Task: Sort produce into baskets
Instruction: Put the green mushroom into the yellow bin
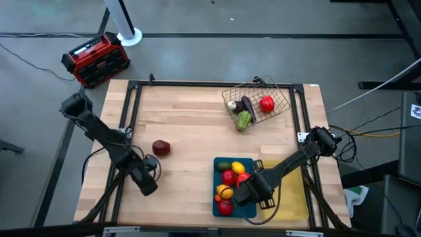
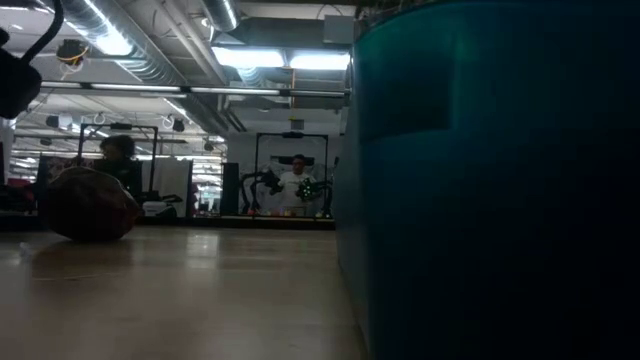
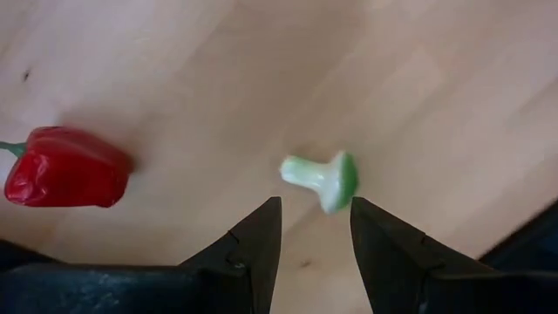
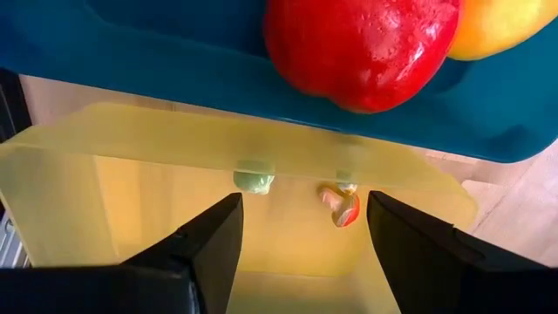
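- right end effector (image 1: pixel 262 195) sits open and empty over the yellow tray (image 1: pixel 293 201), blue tray (image 1: pixel 248 166) just beside it
- left end effector (image 3: pixel 316 228) open too, a little green stem piece (image 3: pixel 323 177) right ahead, red pepper (image 3: pixel 65 167) off to its side on the tabletop (image 1: pixel 191 131)

Three containers: one wire-mesh basket (image 1: pixel 258 103), one blue tray (image 1: pixel 250 209), one pale yellow tray (image 1: pixel 290 197). Perhaps four pieces of produce sit in the basket, roughly six crowd the blue tray. One red pepper (image 1: pixel 160 147) lies loose on the tabletop (image 1: pixel 187 131).
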Controlling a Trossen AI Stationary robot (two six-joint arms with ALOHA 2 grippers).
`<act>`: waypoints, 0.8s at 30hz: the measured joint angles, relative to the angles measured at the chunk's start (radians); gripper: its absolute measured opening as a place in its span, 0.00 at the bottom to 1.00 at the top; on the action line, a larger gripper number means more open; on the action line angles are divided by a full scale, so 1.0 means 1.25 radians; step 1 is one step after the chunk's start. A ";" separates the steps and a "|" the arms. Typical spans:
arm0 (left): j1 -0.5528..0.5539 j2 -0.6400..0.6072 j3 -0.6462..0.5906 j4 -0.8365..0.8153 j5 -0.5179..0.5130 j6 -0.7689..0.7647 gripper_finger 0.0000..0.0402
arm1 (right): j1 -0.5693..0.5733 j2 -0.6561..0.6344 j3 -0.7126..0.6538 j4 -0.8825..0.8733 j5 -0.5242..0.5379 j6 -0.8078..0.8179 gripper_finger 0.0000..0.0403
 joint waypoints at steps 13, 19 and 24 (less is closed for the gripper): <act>-0.001 0.040 0.000 0.059 0.000 0.018 0.33 | 0.000 0.000 0.000 0.000 0.000 0.000 0.60; -0.003 0.075 -0.003 0.064 -0.005 0.015 0.33 | 0.000 0.000 0.000 0.000 0.000 0.000 0.60; -0.003 0.101 -0.003 0.096 -0.005 0.023 0.33 | 0.000 0.000 0.000 0.000 0.000 0.000 0.60</act>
